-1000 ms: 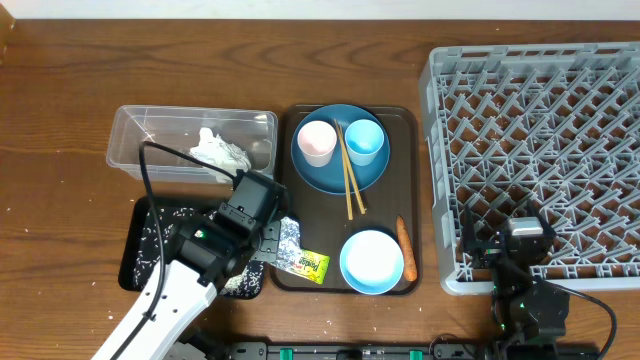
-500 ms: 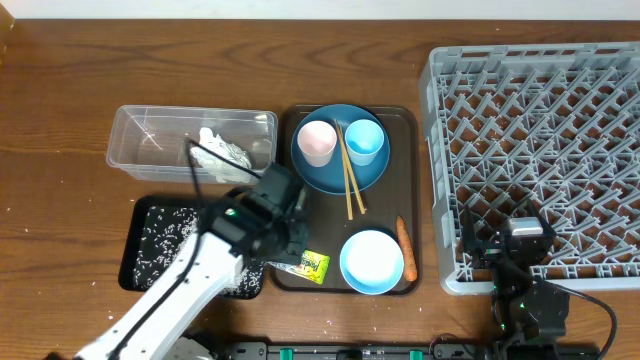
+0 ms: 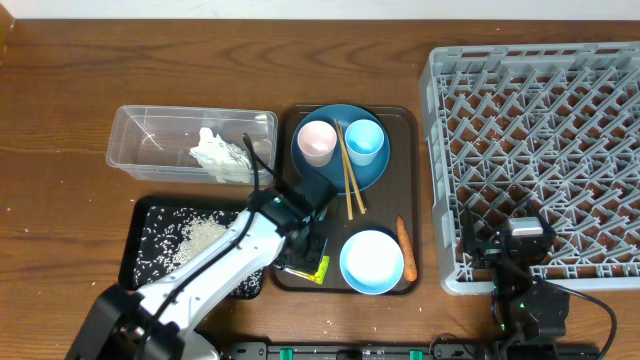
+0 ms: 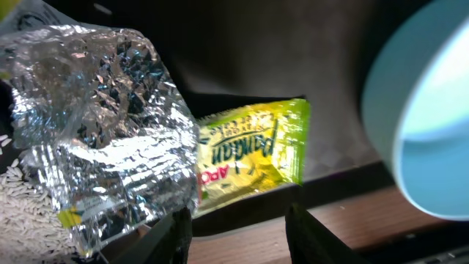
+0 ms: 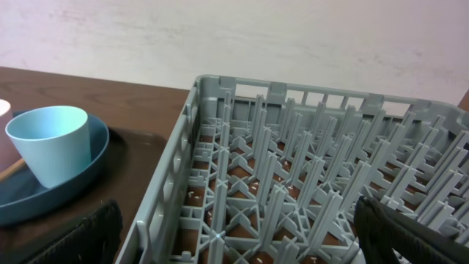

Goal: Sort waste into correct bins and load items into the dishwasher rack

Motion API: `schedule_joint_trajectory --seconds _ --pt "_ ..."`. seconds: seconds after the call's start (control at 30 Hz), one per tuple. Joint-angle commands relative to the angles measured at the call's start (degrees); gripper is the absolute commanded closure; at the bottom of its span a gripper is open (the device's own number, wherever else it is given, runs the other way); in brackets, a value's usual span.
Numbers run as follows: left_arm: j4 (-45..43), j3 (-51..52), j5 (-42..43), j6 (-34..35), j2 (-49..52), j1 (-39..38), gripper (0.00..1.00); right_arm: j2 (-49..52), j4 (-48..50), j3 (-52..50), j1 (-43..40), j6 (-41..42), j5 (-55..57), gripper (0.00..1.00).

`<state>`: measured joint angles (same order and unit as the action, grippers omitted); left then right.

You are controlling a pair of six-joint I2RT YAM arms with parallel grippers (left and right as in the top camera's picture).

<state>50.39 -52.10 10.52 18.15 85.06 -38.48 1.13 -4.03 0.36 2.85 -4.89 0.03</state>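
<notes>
My left gripper (image 3: 303,252) hovers open over the front left corner of the brown serving tray (image 3: 400,195), nothing between its fingers (image 4: 176,233). Just ahead of them lie the crumpled silver foil (image 4: 95,125) and the green-yellow wrapper (image 4: 249,154), with the light-blue bowl (image 4: 425,125) to the right. The carrot piece (image 3: 405,248) lies beside the bowl (image 3: 372,262). The blue plate (image 3: 340,165) carries the pink cup (image 3: 317,142), blue cup (image 3: 364,142) and chopsticks (image 3: 349,180). My right gripper (image 5: 242,242) stands open over the grey rack's (image 3: 540,140) front left corner.
The clear tub (image 3: 125,150) at the left holds a white tissue wad (image 3: 218,152). In front of it the black tray (image 3: 135,272) holds loose rice (image 3: 195,235). The rack fills the right side of the table.
My left arm has swung right, from over the black tray to the brown tray's front corner, and its jaws have opened wider. The right arm has not moved.
</notes>
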Motion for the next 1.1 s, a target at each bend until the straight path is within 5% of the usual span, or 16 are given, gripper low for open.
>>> schedule_joint_trajectory --seconds 0.0,1.07 --pt "-0.3 0.7 -1.1 0.1 2.2 -0.2 0.56 0.0 -0.2 0.0 -0.6 -0.3 0.6 0.01" --pt "-3.2 2.2 -3.9 0.1 7.6 -0.2 0.62 0.0 -0.2 0.0 -0.6 -0.3 0.6 0.01"
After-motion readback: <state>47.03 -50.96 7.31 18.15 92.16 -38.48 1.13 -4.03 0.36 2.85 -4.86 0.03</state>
